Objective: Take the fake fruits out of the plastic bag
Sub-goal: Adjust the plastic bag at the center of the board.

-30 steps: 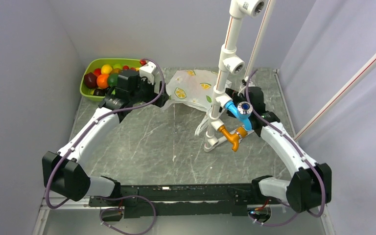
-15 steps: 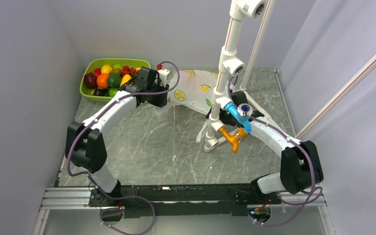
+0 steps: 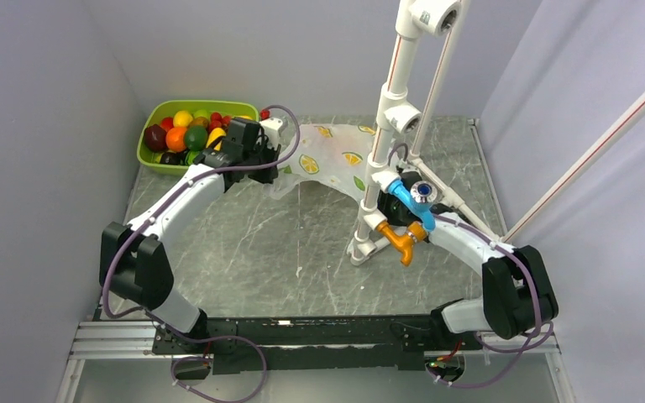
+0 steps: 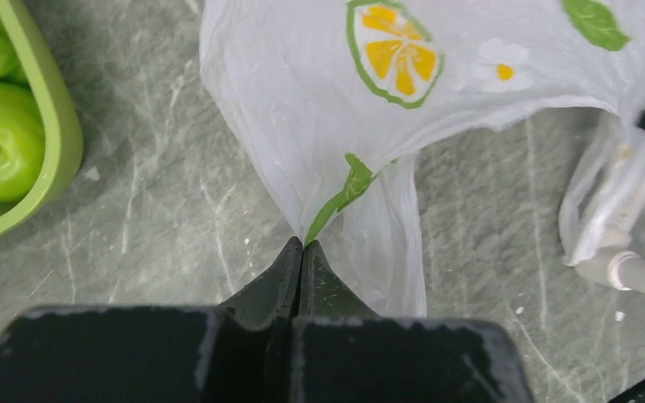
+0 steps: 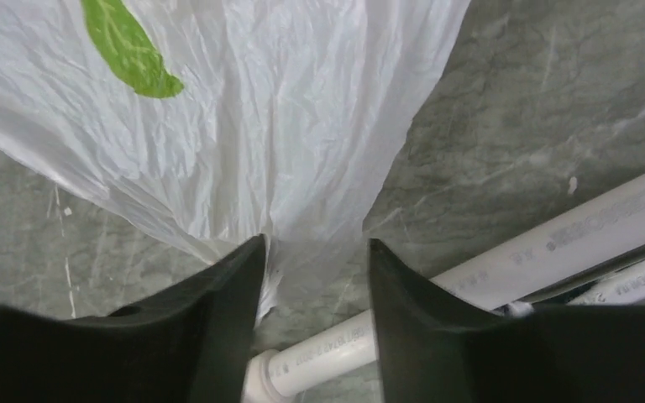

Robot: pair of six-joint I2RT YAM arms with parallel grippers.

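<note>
worktop (image 3: 252, 243): grey marbled slab, fills the middle of the top view.
pipe stand (image 3: 392, 101): white, rises from right of centre to the upper edge. its foot sits on the worktop, just beside the bag's lower right corner.
bag (image 3: 336, 155): white film printed with lemon slices and leaves. it is spread at upper centre, its left corner held up off the worktop, between the two hands. whether it holds fruit cannot be told.
tray (image 3: 145, 158): lime green, upper left, near the bag's left end but apart from it.
left hand (image 4: 302, 245): at the bag's left corner. fingers pressed together, a gathered point of film pinched at the tips.
right hand (image 5: 315, 243): at the bag's lower right edge, beside a pipe. fingers apart, a fold of film lying in the gap, not clamped.
heaped fruit (image 3: 186, 133): in the tray; maroon, orange, yellow, green and red pieces. a green fruit (image 4: 0, 138) shows against the tray wall in the left wrist view.
</note>
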